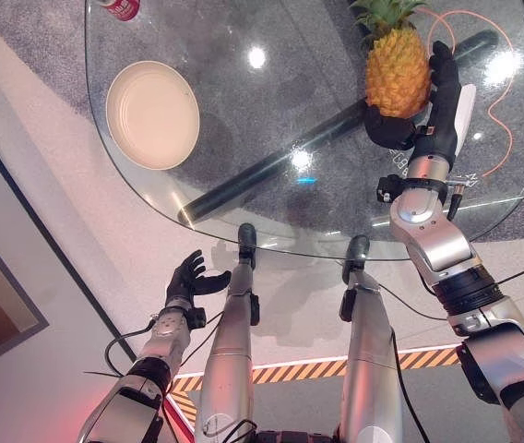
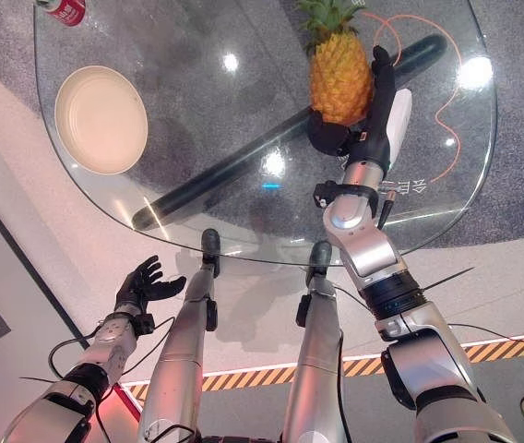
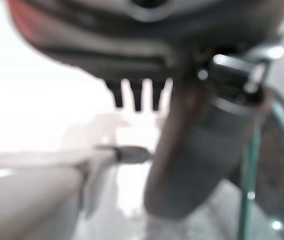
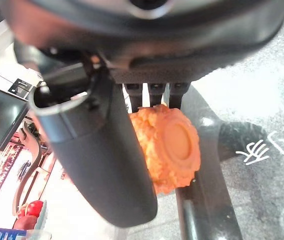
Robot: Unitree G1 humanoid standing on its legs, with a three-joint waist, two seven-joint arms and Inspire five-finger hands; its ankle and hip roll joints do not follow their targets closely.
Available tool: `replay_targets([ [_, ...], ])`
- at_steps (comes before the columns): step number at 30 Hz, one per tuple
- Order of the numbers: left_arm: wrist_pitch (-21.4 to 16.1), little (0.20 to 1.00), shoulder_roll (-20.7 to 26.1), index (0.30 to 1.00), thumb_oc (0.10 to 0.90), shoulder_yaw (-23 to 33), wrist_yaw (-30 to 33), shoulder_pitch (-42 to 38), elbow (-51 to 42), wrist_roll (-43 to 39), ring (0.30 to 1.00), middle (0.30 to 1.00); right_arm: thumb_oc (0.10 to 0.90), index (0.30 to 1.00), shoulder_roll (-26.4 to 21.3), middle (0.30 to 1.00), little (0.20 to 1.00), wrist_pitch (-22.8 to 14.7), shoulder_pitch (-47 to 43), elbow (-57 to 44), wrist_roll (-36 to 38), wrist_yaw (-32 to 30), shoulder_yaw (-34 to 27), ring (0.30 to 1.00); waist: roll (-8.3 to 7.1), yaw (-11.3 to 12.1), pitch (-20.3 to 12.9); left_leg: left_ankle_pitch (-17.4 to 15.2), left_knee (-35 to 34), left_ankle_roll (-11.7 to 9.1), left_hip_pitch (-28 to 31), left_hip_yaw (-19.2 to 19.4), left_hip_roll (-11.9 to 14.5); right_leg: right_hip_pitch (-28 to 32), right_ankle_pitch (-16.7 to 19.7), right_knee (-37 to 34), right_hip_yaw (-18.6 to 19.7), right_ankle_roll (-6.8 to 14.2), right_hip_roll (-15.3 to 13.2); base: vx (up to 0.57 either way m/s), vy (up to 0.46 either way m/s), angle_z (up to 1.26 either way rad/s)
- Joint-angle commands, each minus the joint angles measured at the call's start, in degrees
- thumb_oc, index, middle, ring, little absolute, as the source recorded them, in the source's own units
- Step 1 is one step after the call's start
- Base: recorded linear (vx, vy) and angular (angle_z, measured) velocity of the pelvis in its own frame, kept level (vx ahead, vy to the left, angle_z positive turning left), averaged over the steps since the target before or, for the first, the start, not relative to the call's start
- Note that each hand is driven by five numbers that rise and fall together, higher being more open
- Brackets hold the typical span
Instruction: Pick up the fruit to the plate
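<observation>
Here, orange green-crowned pineapple (image 1: pixel 397 72) between right hand's open fingers and thumb.

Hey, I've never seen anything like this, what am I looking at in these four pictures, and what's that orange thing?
This is a humanoid robot looking down at a round glass table. Two pictures come from the two eyes of a camera on its head, so they show nearly the same scene. The other two come from cameras on its wrists, looking along each hand from very close.

On the table lie a cream plate on the robot's left and a red can at the far edge. The orange thing is a pineapple. The right hand has its fingers and thumb open around it; the right wrist view shows the pineapple's base. The left hand hangs below the table edge, open and holding nothing.
</observation>
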Motion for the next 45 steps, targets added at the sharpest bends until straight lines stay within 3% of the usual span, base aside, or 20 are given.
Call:
replay_targets([
  [1, -0.31, 0.9, 0.83, 0.9, 0.8, -0.28, 1.13, 3.74, 0.0, 0.56, 0.9, 0.9, 0.8, 0.9, -1.95, 0.9, 0.9, -2.38, -5.72, -1.12, -0.19, -2.69, -0.48, 0.9, 0.92, 0.37, -0.92, -4.33, 5.83, 3.04, -1.59, 0.78, -3.59, 1.95, 8.22, -9.8, -5.48, -2.43, 2.88, 0.0, 0.0, 0.0],
  [13, 0.44, 0.9, 0.85, 0.9, 0.8, -0.98, 1.06, 3.32, -0.54, 0.37, 0.9, 0.9, 0.8, 0.9, -2.2, 0.9, 0.9, 0.98, -9.43, 2.36, 1.41, -2.64, 0.87, 0.9, 1.32, 1.03, -0.92, -4.24, 5.8, 3.08, -1.48, 0.51, -3.75, 1.9, 8.19, -9.52, -5.68, -2.49, 2.79, 0.0, 0.0, 0.0],
  [14, 0.47, 0.9, 0.86, 0.9, 0.8, -1.05, 1.0, 3.21, -0.56, 0.36, 0.9, 0.9, 0.1, 0.3, -2.33, 0.3, 0.2, 1.76, -10.18, 3.43, 1.54, -2.45, 1.03, 0.3, 1.37, 1.14, -0.92, -4.22, 5.78, 3.07, -1.48, 0.46, -3.85, 1.89, 8.23, -9.59, -5.74, -2.51, 2.77, 0.0, 0.0, 0.0],
  [24, -0.35, 0.9, 0.86, 0.9, 0.8, -1.23, 1.02, 2.77, -0.49, -1.96, 0.9, 0.9, 0.1, 0.3, -2.84, 0.3, 0.2, 2.94, -12.7, 9.8, 4.49, -1.47, 2.66, 0.3, 1.51, 1.69, -0.92, -4.05, 5.24, 3.06, -1.15, 0.25, -3.89, 2.16, 8.34, -9.89, -6.04, -2.57, 2.65, 0.0, 0.001, 0.02],
  [36, -3.53, 0.9, 0.96, 0.9, 0.8, 7.11, 1.01, 1.33, -3.28, -22.05, 0.9, 0.9, 0.1, 0.3, -2.57, 0.3, 0.2, 1.59, -11.93, 12.01, 4.48, -0.86, 1.63, 0.3, 1.17, 2.01, -0.92, -4.02, 4.93, 2.94, -0.34, -0.34, -4.02, 3.0, 7.81, -9.78, -6.41, -2.39, 2.36, 0.0, -0.008, 0.01],
  [39, -4.29, 0.9, 1.64, 0.9, 0.8, 10.01, 3.4, 0.34, -3.75, -24.67, 0.9, 0.9, 0.1, 0.3, -2.31, 0.3, 0.2, 0.98, -11.37, 11.94, 4.13, -0.98, 1.01, 0.3, 0.99, 2.0, -0.92, -3.95, 4.83, 2.91, -0.34, -0.56, -4.06, 2.92, 7.66, -9.62, -6.39, -2.42, 2.52, -0.01, -0.033, 0.03],
  [45, -10.6, 0.9, 4.75, 0.9, 0.8, 16.7, 17.25, -3.36, -5.28, -25.02, 0.9, 0.9, 0.1, 0.3, -1.87, 0.3, 0.2, 0.3, -10.14, 11.17, 4.41, -2.0, 1.18, 0.3, 0.25, 1.94, -0.92, -3.74, 4.39, 2.59, 0.08, -1.03, -3.82, 3.46, 6.95, -9.54, -6.18, -2.82, 3.01, 0.0, -0.007, 0.0],
])
